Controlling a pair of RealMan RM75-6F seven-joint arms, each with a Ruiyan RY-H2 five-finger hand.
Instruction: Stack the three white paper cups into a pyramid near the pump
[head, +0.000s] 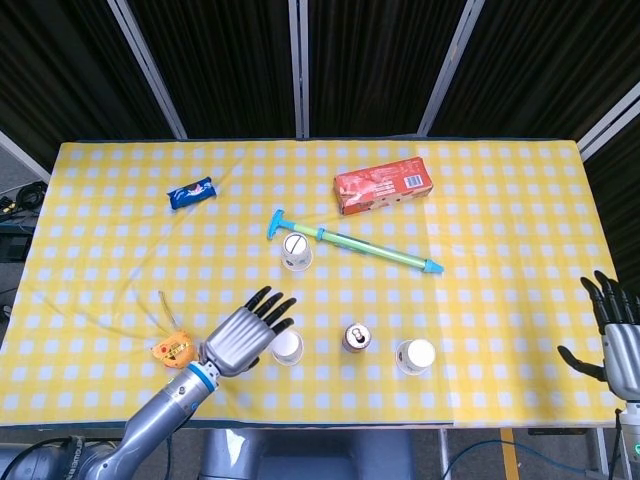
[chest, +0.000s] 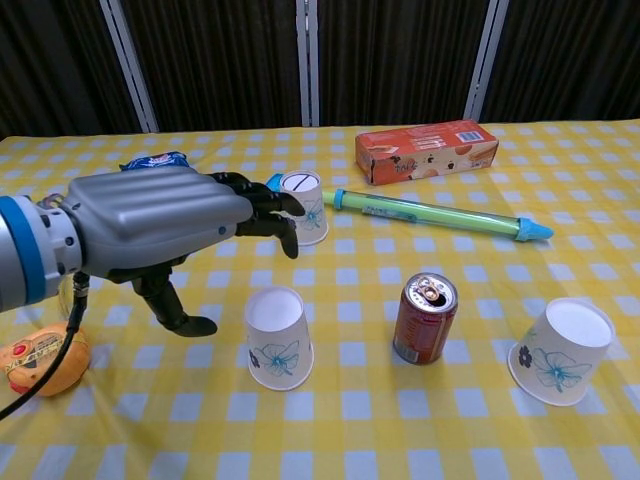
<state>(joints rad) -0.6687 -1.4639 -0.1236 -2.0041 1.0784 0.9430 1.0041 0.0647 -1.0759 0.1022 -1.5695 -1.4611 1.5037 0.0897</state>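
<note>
The left hand (chest: 165, 225) hangs over the desk (head: 500, 200) with fingers spread, holding nothing, just beside an upside-down paper cup (chest: 278, 337). A second cup (chest: 303, 207) stands touching the green pump (chest: 430, 212), and a third cup (chest: 559, 351) stands near the soda can (chest: 424, 318). The right hand (head: 620, 340) sits spread and empty at the desk's edge.

table (head: 520, 200) – yellow check cloth | three cups (head: 297, 251), pump (head: 355, 243), can (head: 356, 337), red box (head: 383, 187), blue packet (head: 190, 192), orange toy (head: 174, 350)
</note>
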